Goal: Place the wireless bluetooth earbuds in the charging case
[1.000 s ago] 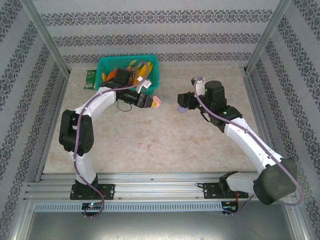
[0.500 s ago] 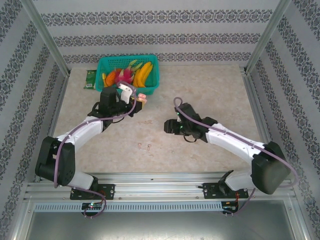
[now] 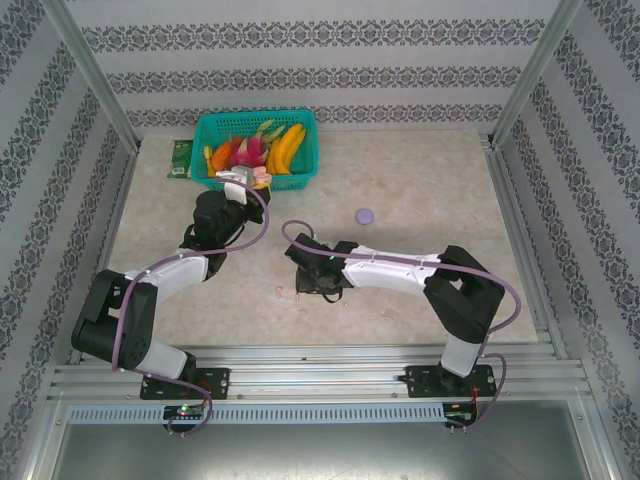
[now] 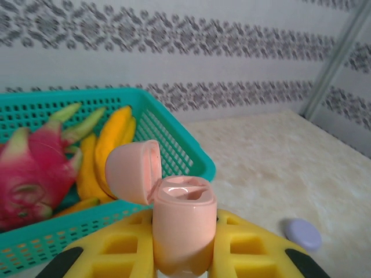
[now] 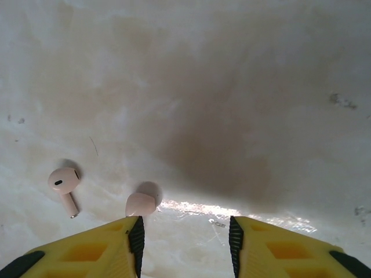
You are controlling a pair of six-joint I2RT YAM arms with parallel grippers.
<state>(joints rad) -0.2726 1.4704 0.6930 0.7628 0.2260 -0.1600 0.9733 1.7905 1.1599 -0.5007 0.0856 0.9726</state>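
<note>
**Top external view.** Upper left: one green packet [image 3: 181, 158], its print too small to read, lies just beside one teal basket [image 3: 312, 150] of fruit. At the basket's lower edge the left gripper [image 3: 243, 181] carries one pink charging case [image 3: 262, 180]. At centre the right gripper [image 3: 298, 277] sits low over the table [image 3: 420, 290], just beside two pale pink earbuds [image 3: 283, 292]. Both lie on the bare surface, well apart from the case. Right of centre lies one pale purple disc [image 3: 364, 215].

**Left wrist view.** From the left, the basket [image 4: 179, 153] holds one dragon fruit [image 4: 32, 168] and several bananas [image 4: 110, 145]. At centre the charging case [image 4: 182, 220] stands upright, its hinged lid tipped open to the left, a detail too small to read from above. The yellow fingers [image 4: 116, 249] are clamped on its sides. The disc [image 4: 302, 233] lies at lower right.

**Right wrist view.** At left, one of the earbuds [image 5: 64, 182] lies with its stem showing. The other [image 5: 140, 204] lies just beside the tip of the left-hand finger. The right gripper [image 5: 185, 231] has its fingers apart with only table between them.
</note>
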